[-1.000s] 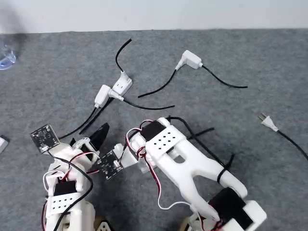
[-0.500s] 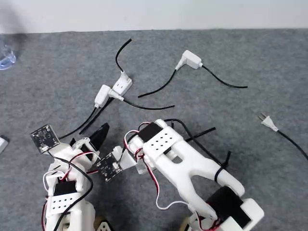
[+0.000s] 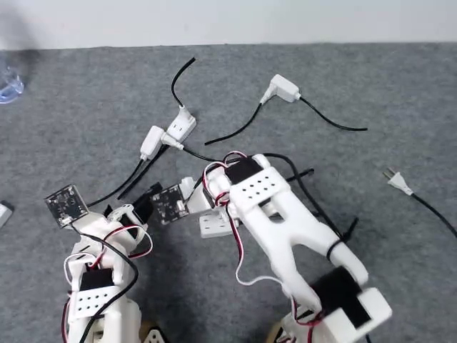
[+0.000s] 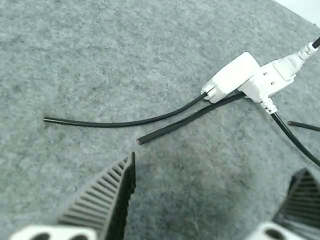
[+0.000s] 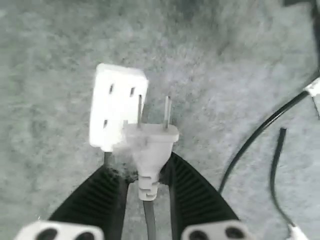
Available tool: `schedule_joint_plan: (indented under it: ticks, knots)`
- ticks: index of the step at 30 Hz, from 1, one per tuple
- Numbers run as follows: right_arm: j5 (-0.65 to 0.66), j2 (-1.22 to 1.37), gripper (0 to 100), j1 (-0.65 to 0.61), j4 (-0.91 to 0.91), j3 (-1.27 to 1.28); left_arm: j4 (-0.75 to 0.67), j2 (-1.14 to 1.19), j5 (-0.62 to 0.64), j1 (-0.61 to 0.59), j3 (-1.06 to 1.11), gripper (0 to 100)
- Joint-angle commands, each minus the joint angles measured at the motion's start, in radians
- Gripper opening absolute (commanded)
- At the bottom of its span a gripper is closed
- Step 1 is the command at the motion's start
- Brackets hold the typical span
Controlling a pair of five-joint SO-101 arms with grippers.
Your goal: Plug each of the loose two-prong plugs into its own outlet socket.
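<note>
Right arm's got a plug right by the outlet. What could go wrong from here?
1. The plug's prongs lie beside the outlet's slots, apparently along its face rather than into it, so a push could miss.
2. The outlet lies loose on the carpet, and the left gripper is open and not holding it, so it may slide.
3. Black cables near the right gripper could snag.

Your bench (image 3: 400, 93) has a grey felt top. On it you have two white connectors (image 3: 178, 127) touching, with black cords (image 4: 125, 123) trailing, a socket (image 3: 284, 89) farther back, a plug (image 3: 397, 181) at right, and an outlet block (image 5: 117, 107).
</note>
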Motion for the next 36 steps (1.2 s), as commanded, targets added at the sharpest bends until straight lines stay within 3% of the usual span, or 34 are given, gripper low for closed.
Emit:
schedule_joint_plan:
  ticks: [1,15,23,36]
  knots:
    - [-0.026,0.045,0.8,0.028,-0.036,-0.092,0.006,-0.009,-0.011,-0.002,-0.021,44]
    - [-0.075,0.286,1.2,0.104,-0.18,-0.132,0.003,-0.009,-0.011,0.0,-0.021,44]
    - [-0.081,0.262,26.1,0.097,-0.173,-0.13,0.003,-0.009,-0.011,0.0,-0.021,44]
    - [-0.083,0.288,22.7,0.019,-0.134,-0.13,0.003,-0.009,-0.011,0.0,-0.021,44]
